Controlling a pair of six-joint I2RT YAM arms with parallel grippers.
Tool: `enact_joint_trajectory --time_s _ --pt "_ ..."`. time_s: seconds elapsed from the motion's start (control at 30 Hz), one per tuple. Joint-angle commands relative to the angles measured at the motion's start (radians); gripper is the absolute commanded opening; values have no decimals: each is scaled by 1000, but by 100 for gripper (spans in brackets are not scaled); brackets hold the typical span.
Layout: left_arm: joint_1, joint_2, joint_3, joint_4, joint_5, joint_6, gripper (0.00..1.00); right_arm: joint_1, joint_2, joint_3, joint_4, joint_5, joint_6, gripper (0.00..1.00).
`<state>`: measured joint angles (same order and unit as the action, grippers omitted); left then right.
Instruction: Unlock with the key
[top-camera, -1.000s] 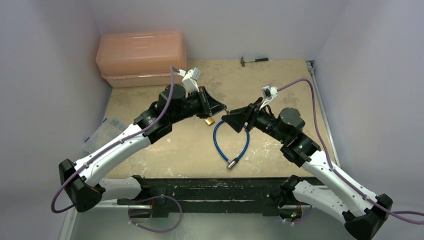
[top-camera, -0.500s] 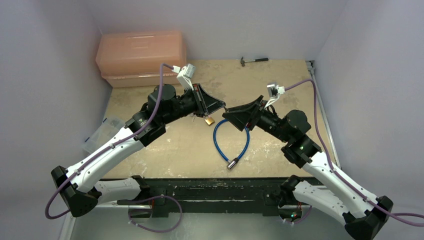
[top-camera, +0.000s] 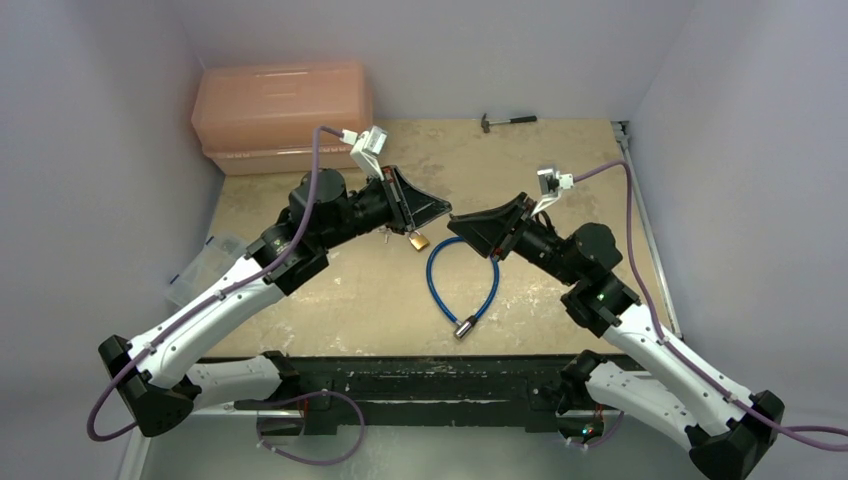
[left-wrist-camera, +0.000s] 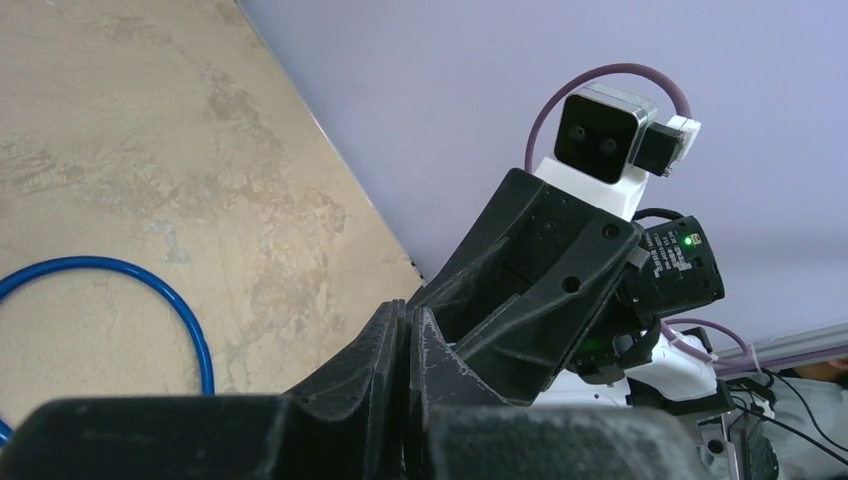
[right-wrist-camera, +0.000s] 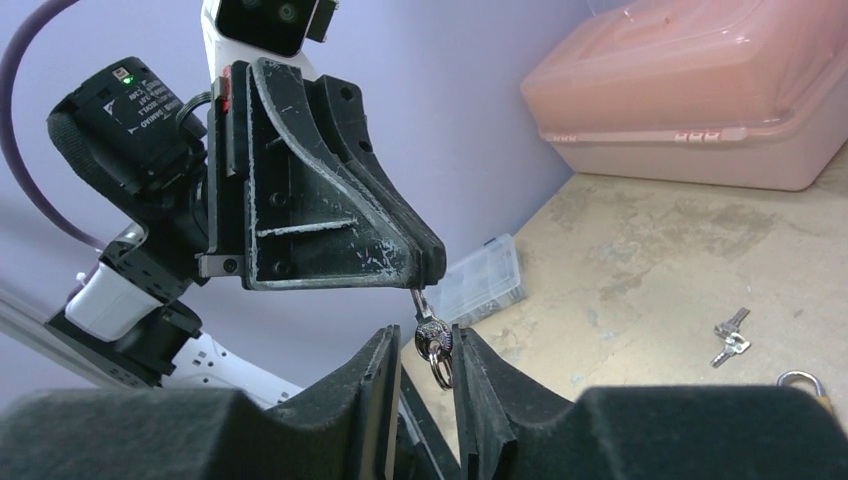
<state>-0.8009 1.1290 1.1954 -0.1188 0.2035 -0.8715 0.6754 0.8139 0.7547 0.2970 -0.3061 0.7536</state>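
My left gripper (right-wrist-camera: 428, 268) is shut on the blade of the key (right-wrist-camera: 432, 338), a tiny silvery key whose round head and ring hang below the fingertips. My right gripper (right-wrist-camera: 425, 333) is open, with its jaws on either side of the key's head, not closed on it. The two grippers meet tip to tip above the table in the top view, left (top-camera: 443, 211) and right (top-camera: 456, 223). In the left wrist view my left fingers (left-wrist-camera: 400, 335) are pressed together and the key is hidden. The brass padlock (top-camera: 419, 240) lies on the table below them, at the blue cable (top-camera: 493, 285).
Two spare keys (right-wrist-camera: 730, 336) lie on the table near the padlock (right-wrist-camera: 800, 384). The cable's silver end (top-camera: 464, 327) lies toward the front. A pink plastic box (top-camera: 283, 115) stands at the back left, a small hammer (top-camera: 508, 121) at the back, and a clear organiser box (top-camera: 205, 262) at the left edge.
My right gripper has risen and moved slightly right, up to the left gripper's tip. My left arm's wrist and elbow have shifted left while its tip stayed nearly in place.
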Motion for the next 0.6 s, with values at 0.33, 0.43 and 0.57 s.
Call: enact_joint_trajectory --time_s 0.33,0.43,0.57 --pt "-3 -36 -12 65 -9 -1 0 1 -29 -14 112 -28 30 10" --pt "-4 -40 -17 64 -14 2 0 1 -34 -20 123 -34 29 5" --pt "-3 -36 -23 62 -14 4 0 0 -30 -23 125 -43 24 0"
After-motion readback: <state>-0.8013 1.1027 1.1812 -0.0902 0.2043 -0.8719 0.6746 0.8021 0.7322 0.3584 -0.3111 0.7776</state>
